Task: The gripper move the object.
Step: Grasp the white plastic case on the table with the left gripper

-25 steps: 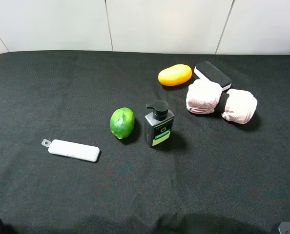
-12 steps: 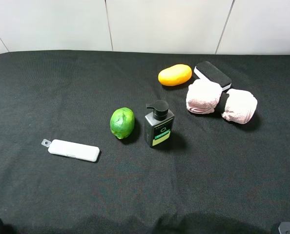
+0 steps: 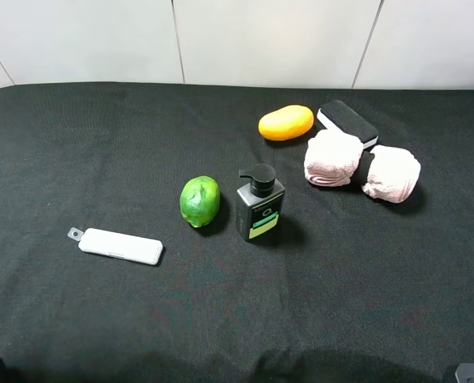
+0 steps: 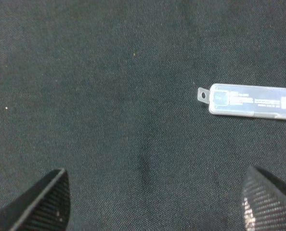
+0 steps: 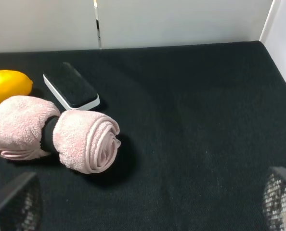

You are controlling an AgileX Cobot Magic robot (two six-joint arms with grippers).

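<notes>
The slim white bar (image 3: 120, 246) with a small grey tab lies flat on the black cloth at the front left. It also shows in the left wrist view (image 4: 253, 101), apart from the fingers. My left gripper (image 4: 157, 204) is open and empty, its black fingertips (image 4: 42, 202) wide apart above bare cloth. My right gripper (image 5: 148, 204) is open and empty, its fingertips (image 5: 15, 202) at the frame's corners. In the exterior high view only slivers of the arms show at the bottom corners.
A green lime (image 3: 199, 201) and a dark pump bottle (image 3: 259, 204) stand mid-table. An orange fruit (image 3: 286, 122), a black-and-white eraser block (image 3: 348, 123) and a rolled pink towel (image 3: 362, 166) lie at the back right. A white wall borders the far edge.
</notes>
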